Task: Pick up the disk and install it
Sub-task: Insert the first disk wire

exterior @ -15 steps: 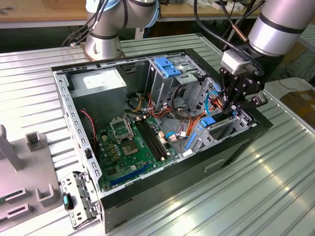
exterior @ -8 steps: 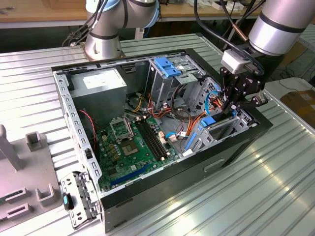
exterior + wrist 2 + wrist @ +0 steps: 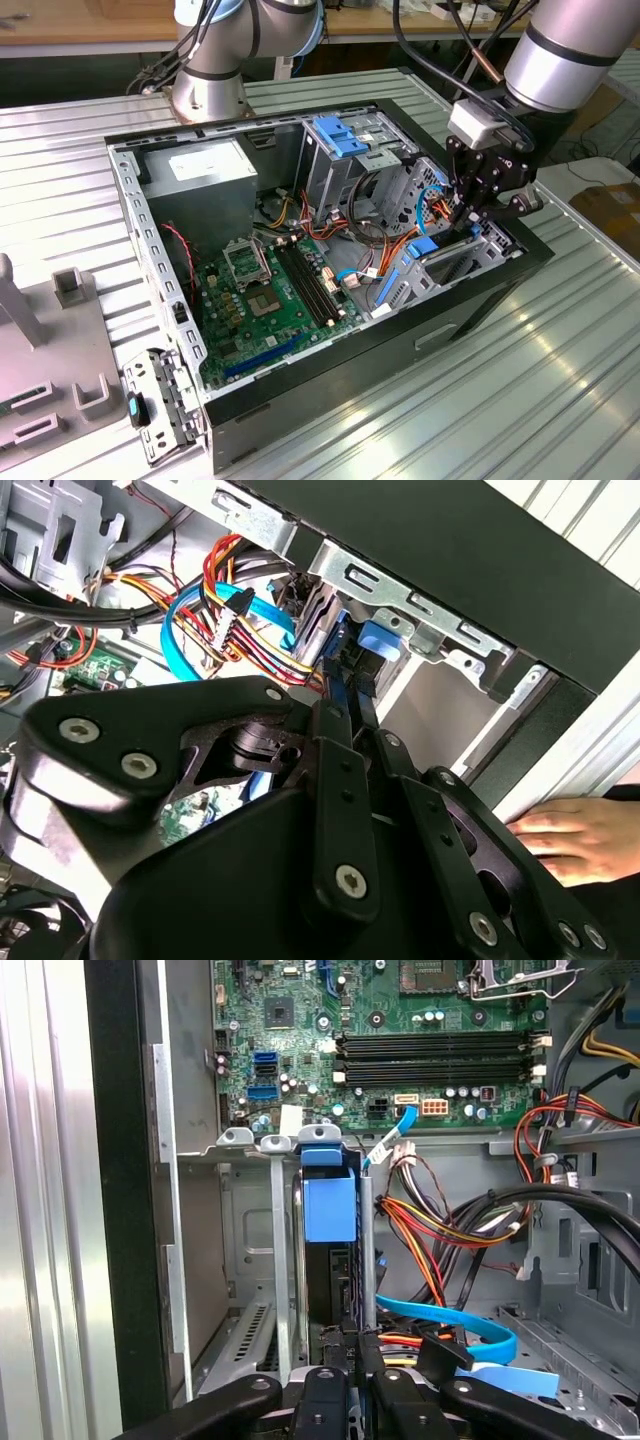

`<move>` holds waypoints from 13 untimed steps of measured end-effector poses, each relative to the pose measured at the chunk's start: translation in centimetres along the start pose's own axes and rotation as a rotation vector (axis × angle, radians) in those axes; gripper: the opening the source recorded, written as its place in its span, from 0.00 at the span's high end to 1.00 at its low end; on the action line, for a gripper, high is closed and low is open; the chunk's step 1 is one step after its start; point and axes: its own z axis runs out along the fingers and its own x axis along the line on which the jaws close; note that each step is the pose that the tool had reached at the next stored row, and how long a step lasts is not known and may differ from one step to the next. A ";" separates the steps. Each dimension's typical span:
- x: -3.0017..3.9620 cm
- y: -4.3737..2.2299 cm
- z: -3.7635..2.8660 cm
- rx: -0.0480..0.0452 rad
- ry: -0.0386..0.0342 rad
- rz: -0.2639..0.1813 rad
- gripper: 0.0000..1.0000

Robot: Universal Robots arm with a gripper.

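Gripper (image 3: 352,1345) nearly closed — fingers pinching disk (image 3: 330,1260) edge, disk upright in case bay.

The gripper (image 3: 478,212) is seen inside the open case (image 3: 470,300) at the exterior view's right, hemmed in by the drive bay's metal walls (image 3: 283,1260). The disk (image 3: 330,1260) is stood edgewise in the slot. Passage beside it is crowded by bundled cables (image 3: 440,1230) and a blue ribbon cable (image 3: 450,1322). Open room is left above the motherboard (image 3: 280,300) at centre. A person's hand (image 3: 575,837) rests outside the case at lower right of the second wrist view.
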 end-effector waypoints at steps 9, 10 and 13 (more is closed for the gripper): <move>-0.01 0.00 0.00 0.0000 0.0000 -0.001 0.84; -0.01 0.00 0.01 0.0000 -0.0001 -0.002 0.84; -0.01 0.00 0.01 0.0003 -0.0004 -0.014 0.84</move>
